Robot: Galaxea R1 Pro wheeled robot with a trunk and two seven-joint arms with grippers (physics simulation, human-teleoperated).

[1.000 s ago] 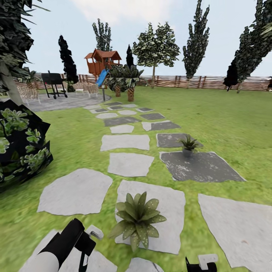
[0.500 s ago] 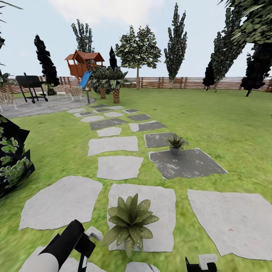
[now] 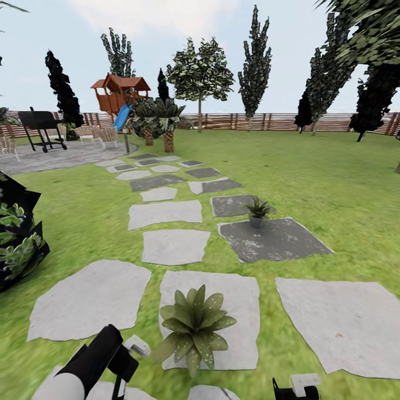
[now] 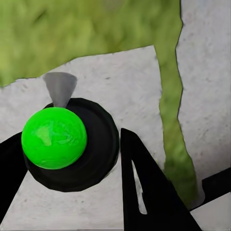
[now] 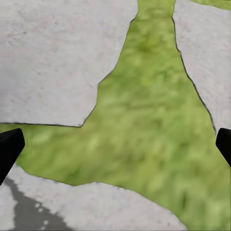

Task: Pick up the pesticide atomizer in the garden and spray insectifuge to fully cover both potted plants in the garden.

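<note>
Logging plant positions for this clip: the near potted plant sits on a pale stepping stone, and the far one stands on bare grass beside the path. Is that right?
One detail is off. In the head view the far potted plant stands on the dark grey stepping stone, at its far edge, not on bare grass. The near potted plant does sit on a pale stepping stone.

The left gripper (image 4: 72, 192) is clamped on the pesticide atomizer (image 4: 54, 138), while the right gripper's (image 5: 115, 149) fingers are spread wide, holding nothing.
</note>
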